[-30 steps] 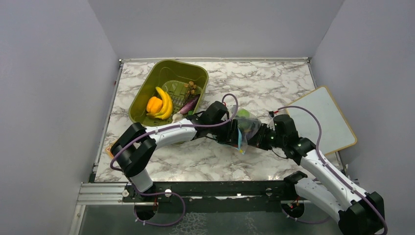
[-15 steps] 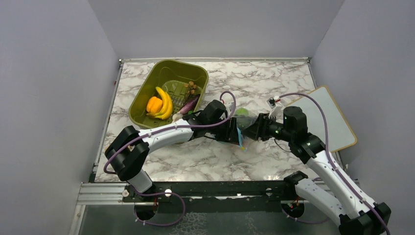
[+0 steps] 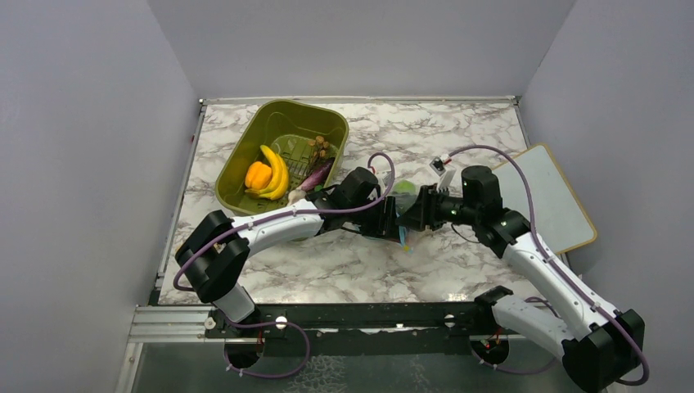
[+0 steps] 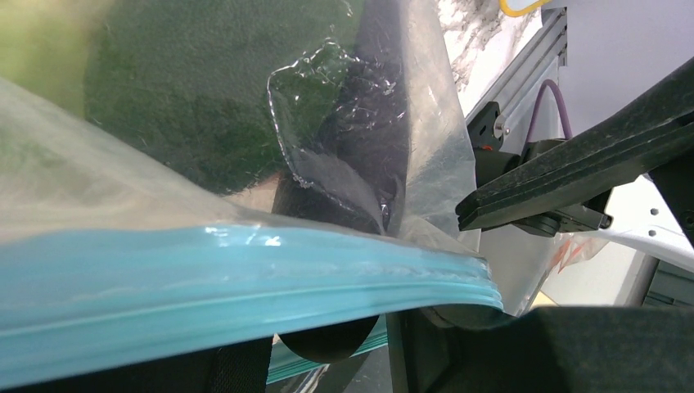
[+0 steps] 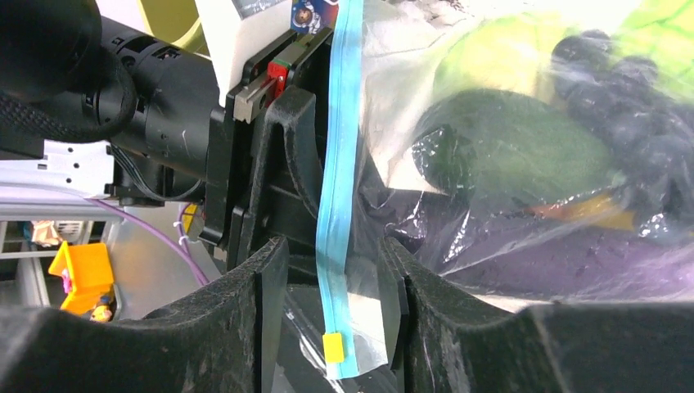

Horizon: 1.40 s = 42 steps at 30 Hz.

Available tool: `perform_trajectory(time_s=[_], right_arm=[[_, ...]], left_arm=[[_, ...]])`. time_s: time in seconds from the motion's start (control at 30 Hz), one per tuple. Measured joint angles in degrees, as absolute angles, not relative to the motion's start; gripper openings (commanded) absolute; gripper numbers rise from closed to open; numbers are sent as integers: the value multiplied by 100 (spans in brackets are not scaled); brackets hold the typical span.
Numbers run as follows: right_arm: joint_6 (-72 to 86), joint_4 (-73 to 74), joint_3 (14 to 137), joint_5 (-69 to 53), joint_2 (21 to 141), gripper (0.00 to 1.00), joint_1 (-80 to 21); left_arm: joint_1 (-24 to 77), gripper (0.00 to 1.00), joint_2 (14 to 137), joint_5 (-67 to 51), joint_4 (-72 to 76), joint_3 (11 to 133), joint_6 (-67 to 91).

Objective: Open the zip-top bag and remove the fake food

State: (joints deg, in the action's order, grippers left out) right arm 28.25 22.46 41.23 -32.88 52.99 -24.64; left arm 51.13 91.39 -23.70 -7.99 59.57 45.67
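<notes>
Between the right claw's (image 5: 331, 254) spread fingers runs the zipper strip (image 5: 340, 147) of the zip-top bag (image 5: 458, 205). Right claw released, nothing pinched. Left claw (image 3: 393, 221), just behind the strip, reads as parted at the bag's mouth, probably anchoring one lip so the right can pull the other. Strip looks open. Fake food (image 5: 511, 147) inside, beyond the right claw: green pieces and a purple eggplant (image 5: 573, 266) under crinkled film.

zip-top bag (image 5: 491, 237) mouth between parted right gripper (image 5: 331, 250), fake food (image 5: 507, 151) inside

Lab test booth: plain grey walls (image 3: 90, 164), marble-print table (image 3: 442, 131), aluminium frame (image 3: 344, 315)
</notes>
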Motion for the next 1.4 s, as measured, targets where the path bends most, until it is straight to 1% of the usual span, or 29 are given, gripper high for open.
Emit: perform_trajectory(time_s=[0.17, 0.4, 0.5, 0.73, 0.87, 1.0, 1.1, 1.17, 1.3, 1.4], right_arm=[[2539, 2268, 4309, -3295, 5586, 21, -2464], [2449, 2268, 4316, -3321, 5677, 6, -2464], [2460, 2272, 4313, -3186, 5625, 2, -2464], [2561, 2338, 4311, -2512, 5474, 1, -2464], [2589, 2359, 4276, -2338, 5435, 1, -2464], [2637, 2359, 4169, -2257, 5319, 1, -2464], [2670, 2381, 4150, -2180, 5266, 1, -2464], [2676, 2403, 4150, -2106, 5240, 1, -2464], [2679, 2434, 4152, -1918, 5188, 1, -2464], [2676, 2471, 4152, -1811, 5183, 1, -2464]], left_arm=[[5113, 13, 9139, -2370, -799, 5957, 4567], [5113, 13, 9129, -2349, -827, 5957, 4567], [5113, 13, 9102, -2322, -834, 5957, 4556], [5113, 9, 9011, -2222, -978, 5957, 4434], [5113, 9, 8864, -2080, -1319, 6029, 4254], [5113, 7, 8803, -1973, -1791, 6331, 3839], [5113, 5, 8803, -1966, -2314, 6702, 3363], [5113, 2, 8814, -1968, -2716, 6982, 3020], [5113, 2, 8820, -1918, -3588, 7531, 2346], [5113, 1, 8818, -1844, -4117, 7710, 1957]])
